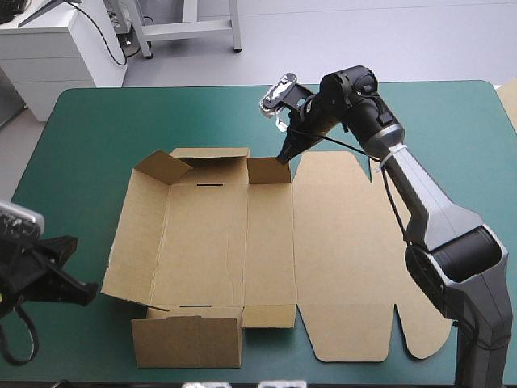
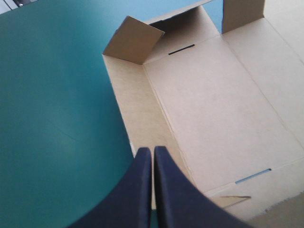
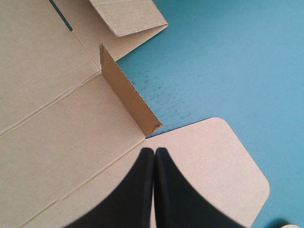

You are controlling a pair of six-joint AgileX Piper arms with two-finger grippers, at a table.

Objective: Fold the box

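The brown box (image 1: 210, 242) lies open in the middle of the teal-green table. Its far wall and a corner flap (image 1: 161, 168) stand up, a short flap (image 1: 268, 171) stands at the far middle, and a near wall (image 1: 187, 341) is raised. The lid (image 1: 347, 250) lies flat to the right. My right gripper (image 1: 284, 158) is shut, its tip down beside the short flap (image 3: 127, 97), at the lid's rounded tab (image 3: 213, 161). My left gripper (image 1: 90, 288) is shut at the near left corner of the box, beside its left panel (image 2: 137, 114), its tip (image 2: 153, 151) holding nothing I can see.
Bare teal-green cover (image 1: 97, 129) runs along the table's left and far sides. A strip of pale board (image 1: 509, 101) shows at the table's right edge. The right arm (image 1: 428, 210) reaches over the lid's right side.
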